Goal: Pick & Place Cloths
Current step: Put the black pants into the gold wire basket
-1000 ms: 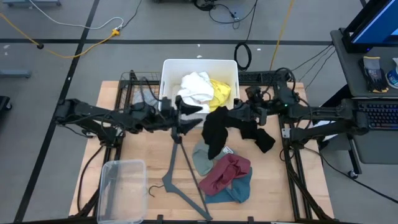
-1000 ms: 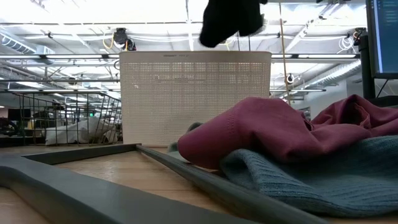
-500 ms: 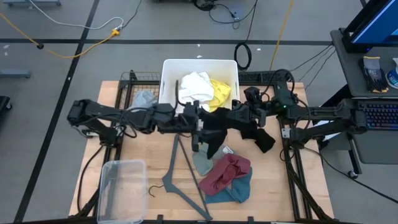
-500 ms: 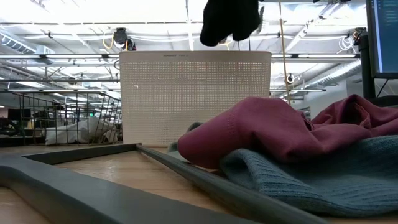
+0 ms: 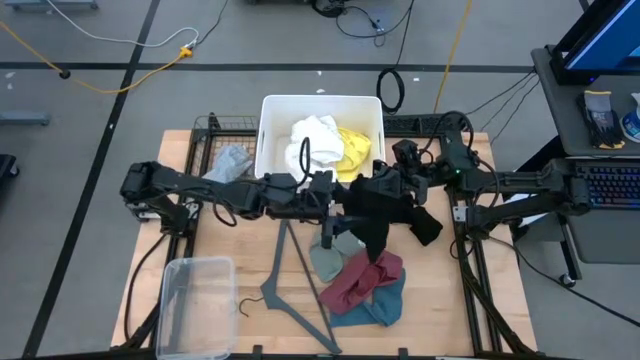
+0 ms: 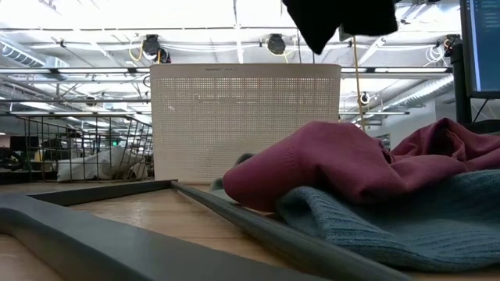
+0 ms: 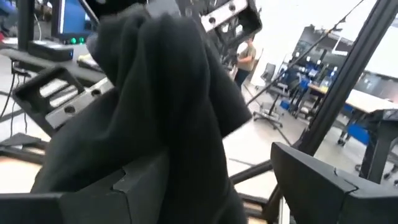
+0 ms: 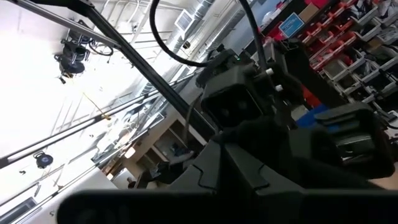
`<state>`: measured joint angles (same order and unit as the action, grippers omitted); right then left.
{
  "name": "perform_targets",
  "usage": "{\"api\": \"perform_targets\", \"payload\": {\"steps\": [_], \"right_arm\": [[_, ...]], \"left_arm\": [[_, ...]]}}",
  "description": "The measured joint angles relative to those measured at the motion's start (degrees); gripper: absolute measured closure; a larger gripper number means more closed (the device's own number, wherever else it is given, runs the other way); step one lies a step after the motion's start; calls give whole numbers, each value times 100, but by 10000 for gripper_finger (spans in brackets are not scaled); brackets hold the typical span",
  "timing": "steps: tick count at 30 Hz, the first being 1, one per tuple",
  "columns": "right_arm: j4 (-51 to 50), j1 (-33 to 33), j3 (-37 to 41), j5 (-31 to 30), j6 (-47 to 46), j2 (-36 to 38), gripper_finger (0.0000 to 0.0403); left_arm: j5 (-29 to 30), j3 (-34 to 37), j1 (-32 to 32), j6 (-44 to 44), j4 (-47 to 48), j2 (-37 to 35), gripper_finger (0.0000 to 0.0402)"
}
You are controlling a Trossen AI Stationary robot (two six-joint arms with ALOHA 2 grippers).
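Note:
The black cloth (image 5: 375, 215) hangs over the table's middle from my right gripper (image 5: 380, 185), which is shut on it. In the low view its lower end (image 6: 340, 19) hangs high above the wood. My left gripper (image 5: 338, 207) reaches in level from the table's left. It is open, and the hanging cloth (image 7: 155, 106) sits between its fingers. A white cloth (image 5: 315, 140) and a yellow cloth (image 5: 355, 150) lie in the white bin (image 5: 268, 112). Sage-green (image 5: 325, 262), maroon (image 5: 362, 280) and teal (image 5: 385, 305) cloths lie heaped on the table. My left gripper comes level from the table's left with its fingers spread around the hanging part of the black cloth. The cloth lies against one finger (image 7: 134, 183) and stays apart from the other finger (image 7: 323, 180). My right gripper holds the black cloth at its upper part (image 5: 372, 193), reaching from the table's right. The gripper and the cloth hide the place of contact. The cloth hangs below the fingers, slack and clear of the table.
A thin grey hanger (image 5: 295, 275) lies on the wood left of the heap. A clear plastic box (image 5: 195, 300) stands at the near left. A grey cloth (image 5: 230, 160) lies in the wire basket left of the bin. The maroon cloth (image 6: 328, 164) and teal cloth (image 6: 391, 226) fill the lower right of the low view.
My left gripper has travelled level toward the table's right edge, up to the hanging black cloth. The cloth's hanging part has swung toward the right, while its top stays at my right gripper.

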<state>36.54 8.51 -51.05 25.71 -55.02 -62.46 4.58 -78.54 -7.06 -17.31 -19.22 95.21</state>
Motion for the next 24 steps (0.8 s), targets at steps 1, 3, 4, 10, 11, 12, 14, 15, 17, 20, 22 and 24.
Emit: {"api": "perform_targets", "payload": {"steps": [1,3,4,10,11,12,14,15,17,20,22,24], "right_arm": [[10,0,0,-4,0,0,403],[1,0,1,-3,-3,0,403],[-7,0,1,1,-9,0,403],[1,0,4,-8,-22,-2,403],[-6,2,4,-8,-22,-2,403],[-10,2,4,-10,-22,-2,403],[-1,2,4,-13,-22,-2,403],[8,2,4,-13,-23,0,403],[1,2,4,-15,-24,2,403],[5,2,4,-20,-24,0,403],[-5,2,4,-38,-24,0,403],[-4,2,4,-46,-24,0,403]], "left_arm": [[16,-12,8,-38,-41,37,119],[38,-5,15,-142,23,96,119],[52,-5,29,-147,-41,177,119],[158,-11,168,-157,-148,356,119],[171,-4,192,-158,-146,369,119],[170,2,215,-158,-165,386,119],[153,0,276,-165,-341,463,119],[141,-2,298,-169,-373,483,119],[95,0,334,-195,-456,507,119],[130,0,373,-212,-533,562,119],[142,0,402,-284,-540,576,119],[219,0,427,-354,-575,607,124]]}}
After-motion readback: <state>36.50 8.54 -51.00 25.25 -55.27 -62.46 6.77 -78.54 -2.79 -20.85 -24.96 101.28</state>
